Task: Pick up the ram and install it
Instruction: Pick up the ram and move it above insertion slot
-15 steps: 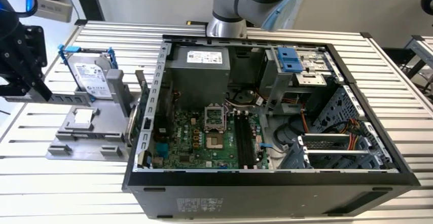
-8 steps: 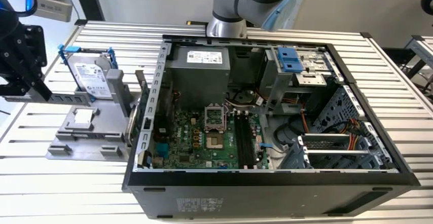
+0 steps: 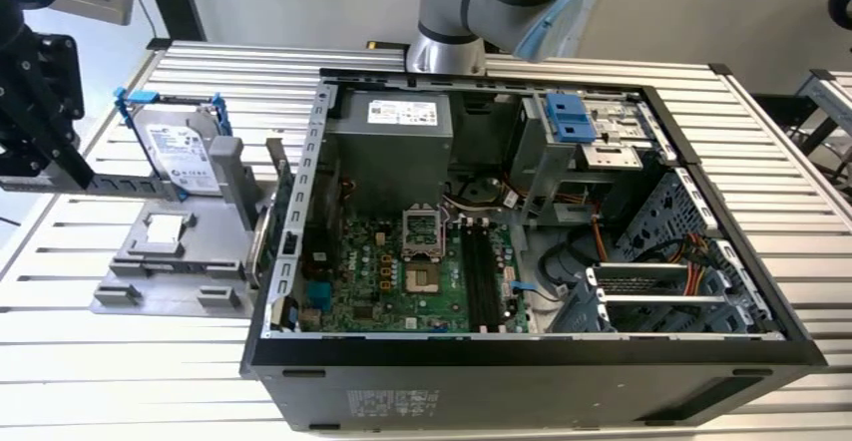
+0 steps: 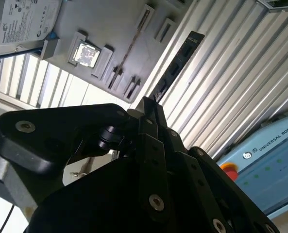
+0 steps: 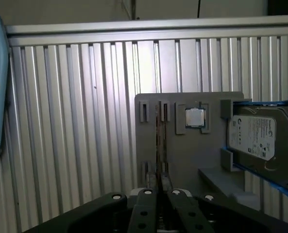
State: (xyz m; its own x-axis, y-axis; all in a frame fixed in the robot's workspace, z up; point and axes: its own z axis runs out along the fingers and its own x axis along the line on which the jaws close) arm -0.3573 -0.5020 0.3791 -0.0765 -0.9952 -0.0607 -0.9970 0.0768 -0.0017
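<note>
The ram [image 5: 158, 138] stands edge-on in a slot of the grey holder [image 5: 182, 160], a thin line in both wrist views [image 4: 129, 48]. My gripper [image 5: 161, 187] hangs above the holder and apart from it, lined up with the ram's length, its fingers closed on a second ram stick. In the exterior view the gripper [image 3: 60, 152] is at the far left, above the grey holder [image 3: 174, 261]. The open computer case [image 3: 533, 361] lies to the exterior view's right, its motherboard's long black slots [image 3: 482, 271] exposed.
On the holder also sit a small square silver chip [image 5: 194, 117] and a silver hard drive [image 5: 258, 138] in a blue bracket. A dark narrow strip [image 4: 180, 58] in the second wrist view is the ram stick held in my gripper. The case wall [image 3: 286, 212] stands close to the holder.
</note>
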